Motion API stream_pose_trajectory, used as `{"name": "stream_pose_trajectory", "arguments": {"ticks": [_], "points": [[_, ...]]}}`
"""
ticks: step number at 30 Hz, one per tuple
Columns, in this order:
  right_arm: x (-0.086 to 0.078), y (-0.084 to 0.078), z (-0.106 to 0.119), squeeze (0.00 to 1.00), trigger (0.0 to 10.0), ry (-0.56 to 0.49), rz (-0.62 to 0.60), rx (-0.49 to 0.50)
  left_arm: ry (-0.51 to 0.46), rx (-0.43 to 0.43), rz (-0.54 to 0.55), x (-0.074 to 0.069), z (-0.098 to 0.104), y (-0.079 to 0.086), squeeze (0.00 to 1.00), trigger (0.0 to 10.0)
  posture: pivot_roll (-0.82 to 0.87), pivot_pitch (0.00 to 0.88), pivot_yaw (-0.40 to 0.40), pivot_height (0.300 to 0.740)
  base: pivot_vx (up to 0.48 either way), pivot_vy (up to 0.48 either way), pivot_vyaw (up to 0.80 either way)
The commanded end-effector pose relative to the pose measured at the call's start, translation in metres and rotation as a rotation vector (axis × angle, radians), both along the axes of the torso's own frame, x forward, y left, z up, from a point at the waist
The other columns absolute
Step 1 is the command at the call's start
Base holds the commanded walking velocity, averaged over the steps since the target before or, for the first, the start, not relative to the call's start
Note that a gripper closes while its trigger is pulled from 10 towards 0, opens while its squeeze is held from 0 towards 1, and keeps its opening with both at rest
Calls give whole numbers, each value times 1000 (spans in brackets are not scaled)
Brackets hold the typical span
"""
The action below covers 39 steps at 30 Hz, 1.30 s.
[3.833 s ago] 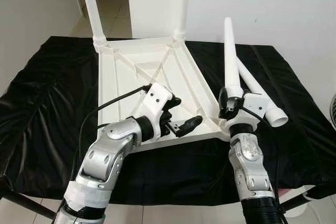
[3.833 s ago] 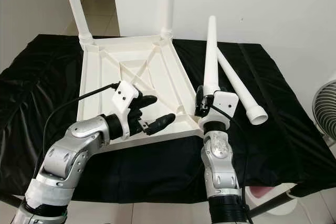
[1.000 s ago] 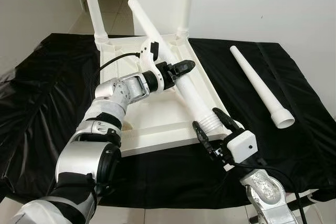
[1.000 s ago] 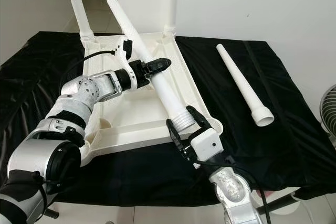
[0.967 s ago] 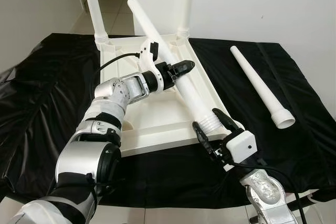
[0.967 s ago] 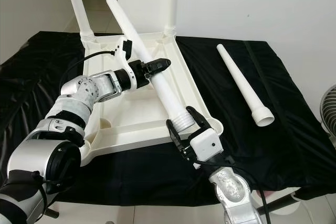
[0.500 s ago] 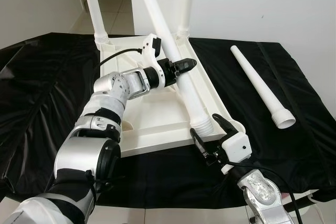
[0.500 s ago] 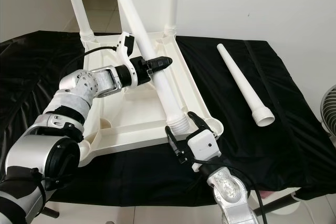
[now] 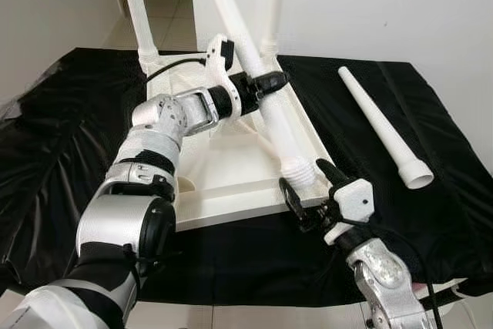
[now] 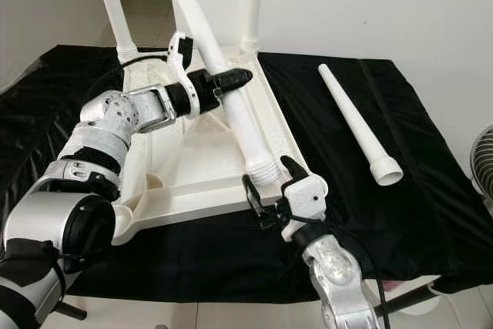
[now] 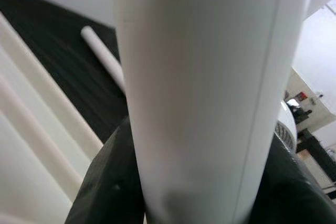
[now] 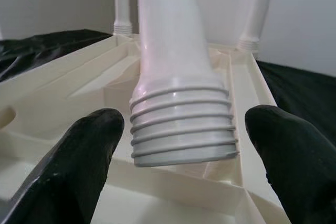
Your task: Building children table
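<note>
**White leg tipped up toward its corner**

White plastic leg (image 9: pixel 269 109), centre frame, now stands steeper than a second ago. My left gripper (image 9: pixel 262 86) pinches its shaft; my right gripper (image 9: pixel 312 190) is spread around the threaded end, at the tabletop's (image 9: pixel 223 182) near corner. Seating comes next, I judge.

Two upright legs (image 9: pixel 139 13) block tabletop's (image 9: pixel 231 152) far edge (seemingly); cloth (image 9: pixel 69 136) open.

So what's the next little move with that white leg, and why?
Probably lower the leg straighter into the near corner socket of the upturned tabletop. The left tool grips it mid-shaft, still tilted, and its threaded end sits between the open fingers of the right tool.
</note>
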State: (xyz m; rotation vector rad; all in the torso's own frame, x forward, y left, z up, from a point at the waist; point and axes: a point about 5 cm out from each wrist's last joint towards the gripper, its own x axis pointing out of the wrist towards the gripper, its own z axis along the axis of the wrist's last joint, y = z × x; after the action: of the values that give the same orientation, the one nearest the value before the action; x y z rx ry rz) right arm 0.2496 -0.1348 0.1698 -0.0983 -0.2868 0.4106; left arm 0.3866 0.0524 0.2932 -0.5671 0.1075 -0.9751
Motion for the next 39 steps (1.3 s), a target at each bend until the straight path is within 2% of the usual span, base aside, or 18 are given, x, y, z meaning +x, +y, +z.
{"name": "stream_pose_trajectory", "arguments": {"ticks": [1,4,6,7,9,10,19,21,25,27,39], "points": [[7,0,7,0,10000,39,-19,35,-156,40,-2,-7,11,-9,0,10000,-73,66,35,740,0,0,0],[10,1,9,0,10000,50,-24,32,-208,55,25,-9,14,-14,0,10000,-76,65,32,740,0,0,0],[17,2,15,0,10000,59,-38,25,-327,116,100,-15,18,-25,0,10000,-80,64,29,740,0,0,0],[17,2,15,0,10000,59,-38,25,-327,116,100,-15,18,-25,0,10000,-80,64,29,740,0,0,0],[22,3,23,0,10000,53,-44,29,-438,176,175,-22,18,-38,0,10000,-80,66,28,740,0,0,0],[24,3,27,0,10000,38,-52,22,-455,181,181,-24,18,-41,0,10000,-81,71,28,740,0,0,0],[32,2,38,0,10000,12,-83,-1,-507,217,204,-32,18,-50,0,10000,-73,77,29,740,0,0,0],[40,2,40,0,10000,4,-115,-73,-546,232,222,-38,20,-54,0,10000,-67,81,31,740,0,0,0],[43,2,41,0,10000,1,-129,-101,-565,234,230,-41,22,-56,0,10000,-60,84,32,740,0,0,0],[50,3,41,0,10000,-1,-162,-149,-579,224,246,-46,24,-58,0,10000,-54,85,29,740,0,0,0],[59,8,37,0,10000,27,-185,-175,-602,213,266,-53,27,-63,0,10000,-48,85,27,740,0,0,0]]}}
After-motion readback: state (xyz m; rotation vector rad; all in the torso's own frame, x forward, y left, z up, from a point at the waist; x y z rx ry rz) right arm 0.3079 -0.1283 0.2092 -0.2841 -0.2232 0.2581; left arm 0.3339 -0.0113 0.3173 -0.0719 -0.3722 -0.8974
